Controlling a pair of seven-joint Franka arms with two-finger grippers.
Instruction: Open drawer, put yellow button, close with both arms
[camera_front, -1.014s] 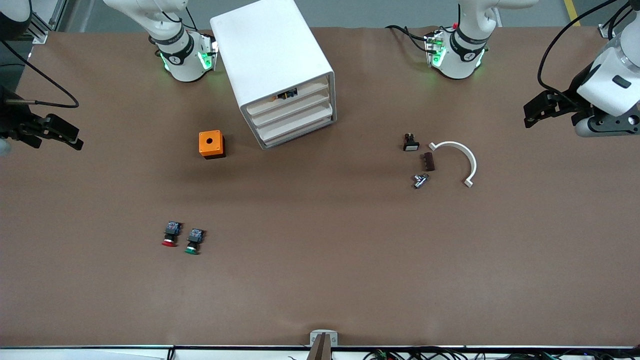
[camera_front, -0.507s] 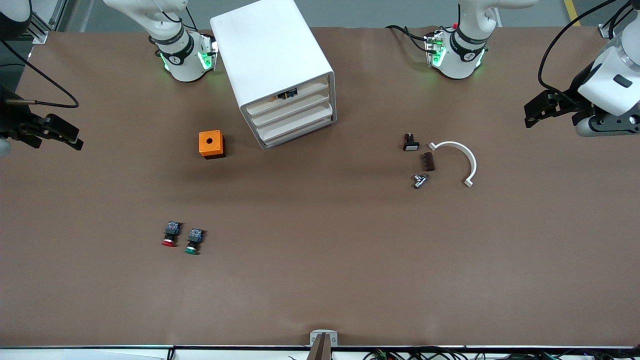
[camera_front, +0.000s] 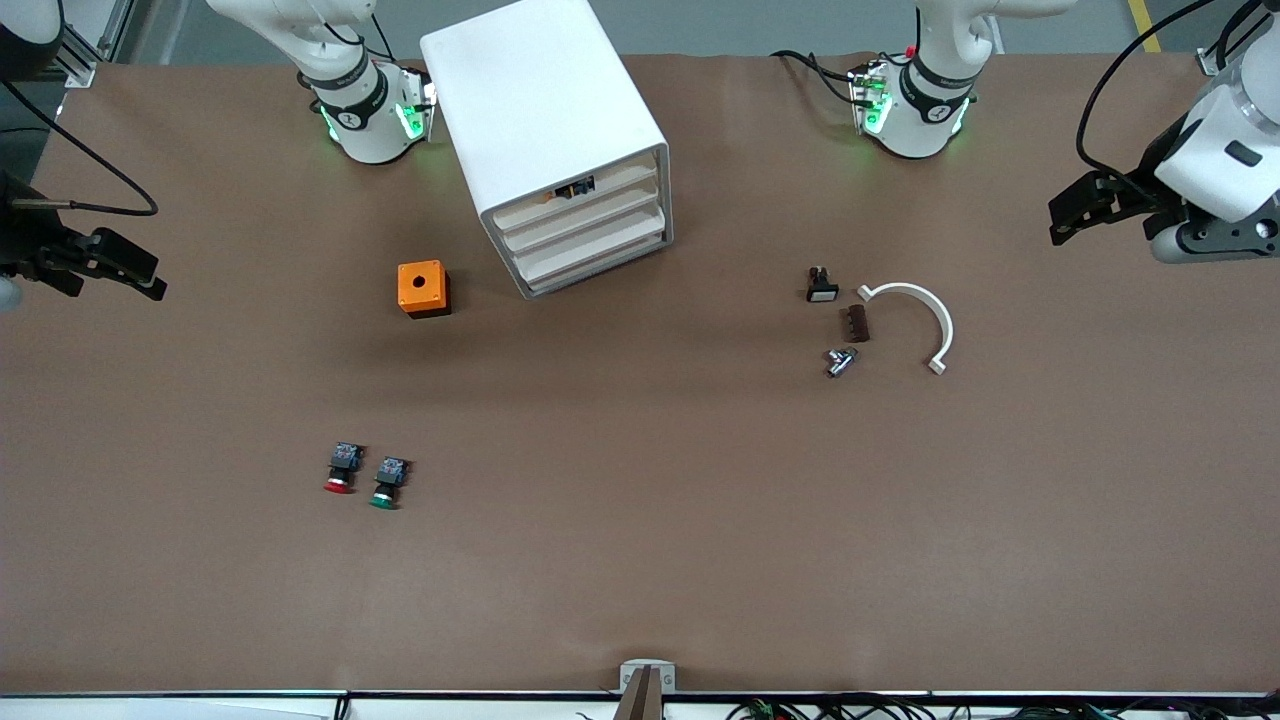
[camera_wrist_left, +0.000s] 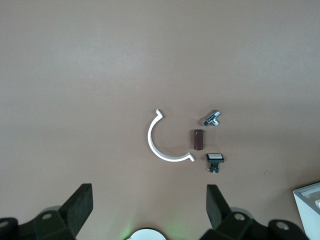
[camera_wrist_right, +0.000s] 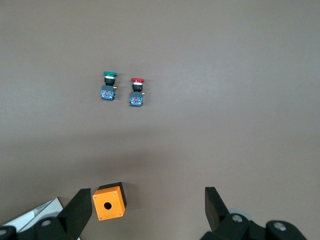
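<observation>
The drawer (camera_front: 580, 197), uppermost in the white cabinet (camera_front: 545, 130), sits shut with the yellow button (camera_front: 548, 199) barely glimpsed inside, a light, rigid, graspable thing, while left end effector (camera_front: 1075, 215) and right end effector (camera_front: 120, 265) hover spread over the tabletop's (camera_front: 640, 560) ends.

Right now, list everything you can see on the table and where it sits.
cabinet: one, white, between the arm bases.
drawer: one, white, uppermost, shut; something dark and yellow-orange shows inside.
box: one, orange with a hole, beside the cabinet.
red button: one, nearer the camera than the box.
green button: one, beside the red button.
curved bracket: one, white, toward the left arm's end.
small parts: three, beside the bracket.
left gripper: fingers open, raised, waiting.
right gripper: fingers open, raised, waiting.
</observation>
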